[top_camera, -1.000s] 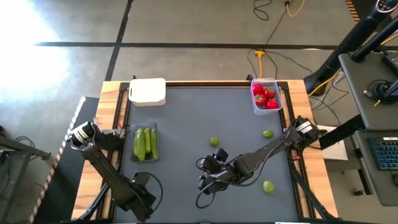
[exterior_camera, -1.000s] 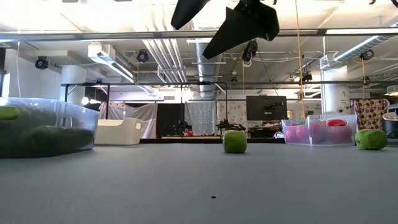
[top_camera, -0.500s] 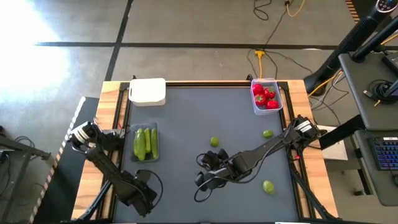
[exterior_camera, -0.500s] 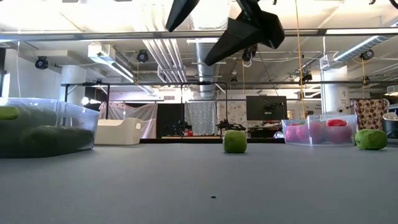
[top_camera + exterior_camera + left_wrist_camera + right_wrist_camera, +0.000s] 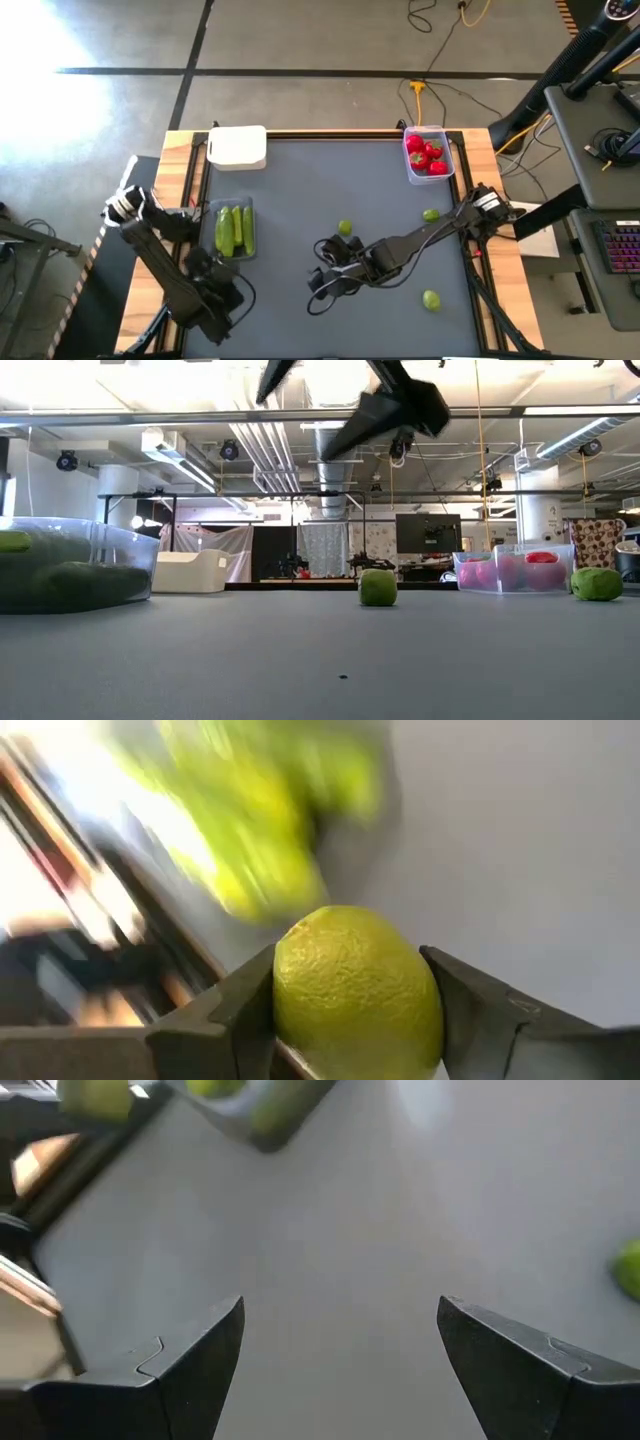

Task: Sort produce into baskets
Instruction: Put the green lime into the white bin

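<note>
- Left hand (image 5: pixel 350 1020) gripped a small round yellow-green ball (image 5: pixel 357 990), the ball pressed between its two dark fingers (image 5: pixel 215 1020), as the left wrist view showed.
- From above, the left hand (image 5: pixel 205 280) sat near the table's front-left corner, just in front of the shallow dark grey tray (image 5: pixel 233 252), which held long curved green pods (image 5: pixel 234 230).
- Right hand (image 5: pixel 340 1360) stood wide open and held nothing, its fingers (image 5: pixel 190 1360) spread over bare grey table (image 5: pixel 340 1230).
- From above, the right hand (image 5: pixel 325 275) hovered over the middle of the table (image 5: pixel 320 180), toward the front edge.
- Three more yellow-green balls lay loose on the table: one (image 5: pixel 345 228) just beyond the right hand, one (image 5: pixel 430 214) near the right edge, one (image 5: pixel 431 299) at the front right.
- Round red pieces with green tops (image 5: pixel 426 156) filled the clear plastic tub (image 5: pixel 428 177) at the back-right corner.
- At the back-left corner stood the opaque white tub (image 5: pixel 238 147).
- In the low view, one green ball (image 5: pixel 378 587) rested mid-table, another (image 5: pixel 597 583) far to the side beside the clear tub (image 5: pixel 510 572).
</note>
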Robot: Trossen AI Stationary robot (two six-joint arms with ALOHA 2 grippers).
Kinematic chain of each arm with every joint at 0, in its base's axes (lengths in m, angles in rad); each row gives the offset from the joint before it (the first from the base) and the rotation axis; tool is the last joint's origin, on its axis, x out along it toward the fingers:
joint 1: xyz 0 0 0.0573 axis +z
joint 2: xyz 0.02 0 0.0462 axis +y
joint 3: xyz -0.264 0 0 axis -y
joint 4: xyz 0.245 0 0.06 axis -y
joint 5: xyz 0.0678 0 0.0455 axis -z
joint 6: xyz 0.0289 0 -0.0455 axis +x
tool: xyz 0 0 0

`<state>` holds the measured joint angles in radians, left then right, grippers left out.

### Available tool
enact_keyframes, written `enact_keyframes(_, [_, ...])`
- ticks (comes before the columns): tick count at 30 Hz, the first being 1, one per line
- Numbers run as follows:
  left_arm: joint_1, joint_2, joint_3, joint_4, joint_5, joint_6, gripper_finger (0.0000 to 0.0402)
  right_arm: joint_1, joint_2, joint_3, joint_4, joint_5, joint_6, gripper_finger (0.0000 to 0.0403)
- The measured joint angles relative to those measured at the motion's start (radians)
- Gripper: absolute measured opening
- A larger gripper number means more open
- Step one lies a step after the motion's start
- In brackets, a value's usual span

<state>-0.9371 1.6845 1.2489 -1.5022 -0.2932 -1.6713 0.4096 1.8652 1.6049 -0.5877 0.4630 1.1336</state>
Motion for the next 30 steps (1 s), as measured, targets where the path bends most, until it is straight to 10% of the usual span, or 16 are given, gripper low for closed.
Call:
enact_keyframes(5, [0.025,-0.095,0.021,-0.053,-0.418,0.199,0.019,-0.042,-0.003,0.115,-0.018,0.0,-0.142,0.0325])
enact_keyframes(12, [0.31,-0.25,-0.225,-0.062,-0.576,0.224,0.019,-0.121,-0.003,0.371,-0.093,0.019,-0.347,0.0325])
enact_keyframes(21, [1.073,-0.45,-0.286,0.225,-0.589,0.849,0.0189,-0.15,-0.004,0.599,-0.35,0.034,-0.468,0.0325])
enact_keyframes(30, [1.799,-0.389,-0.296,0.716,-0.206,1.35,0.0189,-0.232,-0.005,0.7,-0.595,0.105,-0.675,0.0325])
